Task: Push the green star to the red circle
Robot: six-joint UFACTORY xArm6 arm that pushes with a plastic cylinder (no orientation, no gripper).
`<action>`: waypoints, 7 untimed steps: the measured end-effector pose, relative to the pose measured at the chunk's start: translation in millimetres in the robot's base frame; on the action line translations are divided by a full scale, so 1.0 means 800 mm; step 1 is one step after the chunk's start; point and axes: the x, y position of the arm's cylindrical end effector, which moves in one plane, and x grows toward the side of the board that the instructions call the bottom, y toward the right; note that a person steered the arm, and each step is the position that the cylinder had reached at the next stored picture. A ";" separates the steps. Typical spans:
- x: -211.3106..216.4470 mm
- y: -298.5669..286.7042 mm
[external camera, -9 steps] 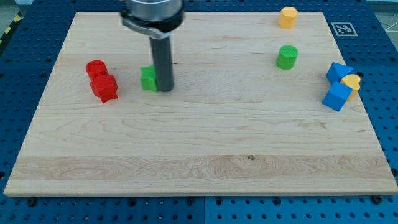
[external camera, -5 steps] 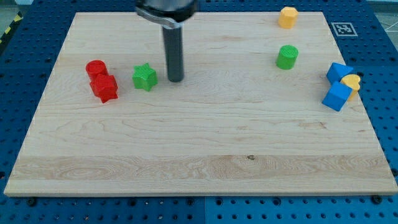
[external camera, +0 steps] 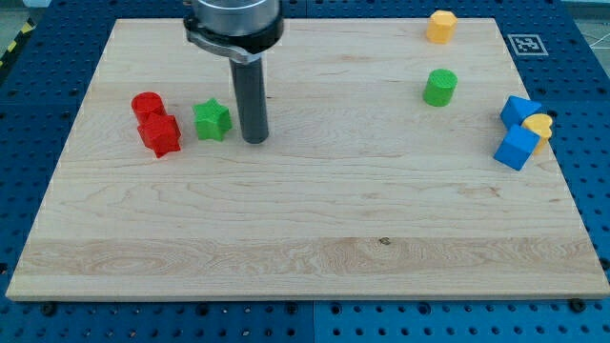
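Observation:
The green star (external camera: 212,120) lies on the wooden board at the view's left, a short gap to the right of the red pair. The red circle (external camera: 147,105) is a low red cylinder at the far left, touching a second red block (external camera: 160,135) just below it. My tip (external camera: 254,140) rests on the board just right of the green star and slightly below it, with a narrow gap between them.
A green cylinder (external camera: 439,88) stands at the upper right and a yellow block (external camera: 441,26) near the top edge. Two blue blocks (external camera: 519,111) (external camera: 516,148) and a yellow heart (external camera: 539,127) cluster at the right edge. The board (external camera: 305,229) ends on all sides at a blue pegboard.
The green star has slid left, closer to the red blocks. My tip pulled right and up, then came back left and down beside the star.

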 end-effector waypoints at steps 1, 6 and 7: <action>0.000 -0.031; -0.044 -0.050; -0.058 -0.073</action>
